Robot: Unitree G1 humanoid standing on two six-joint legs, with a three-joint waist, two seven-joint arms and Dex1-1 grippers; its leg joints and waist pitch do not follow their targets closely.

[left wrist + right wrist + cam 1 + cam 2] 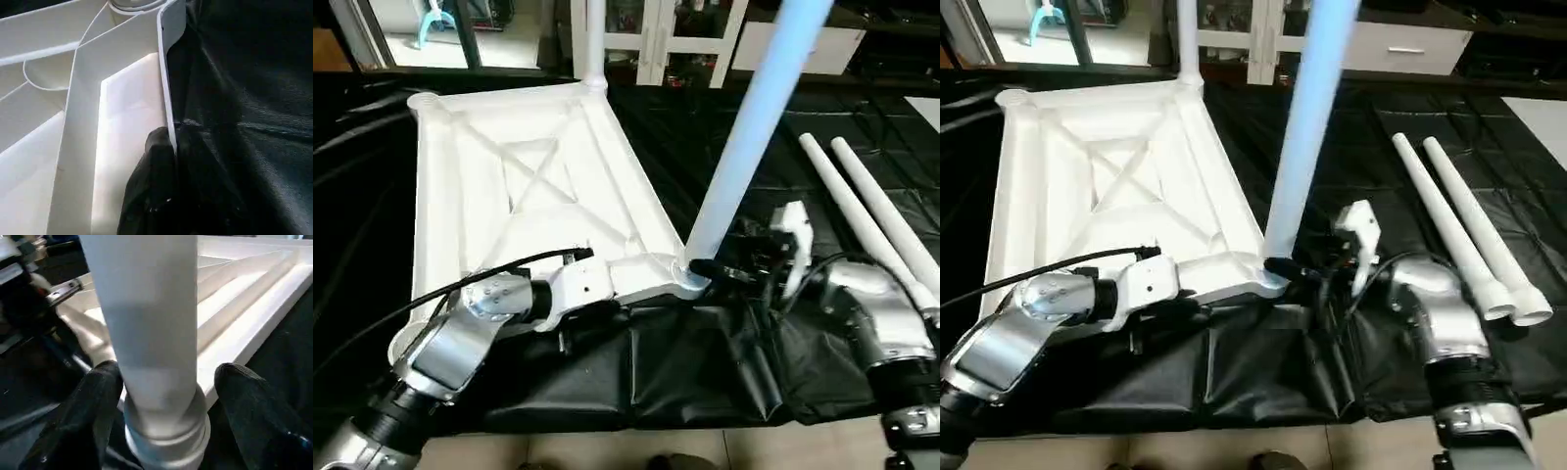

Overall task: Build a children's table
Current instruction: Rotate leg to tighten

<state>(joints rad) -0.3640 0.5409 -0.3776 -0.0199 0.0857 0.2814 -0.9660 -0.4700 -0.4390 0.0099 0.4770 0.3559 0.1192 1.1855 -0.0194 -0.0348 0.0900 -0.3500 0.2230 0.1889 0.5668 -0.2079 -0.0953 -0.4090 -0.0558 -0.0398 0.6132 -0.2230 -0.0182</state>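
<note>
Sockets matter here: the white plastic rectangular top (524, 186), ribs up on black sheeting (705, 372), holds two upright white tube legs (749, 137). Left gripper (164, 147) pinches its rim; right gripper (161, 391) jaws straddle the nearer leg, spread.

White ribbed table top (499, 186), 4 white legs (1449, 215), black sheet (705, 372), silver forearms (1009, 333).

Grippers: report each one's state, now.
Left gripper: shut on the table top's rim.
Right gripper: open, fingers either side of the standing leg.
</note>
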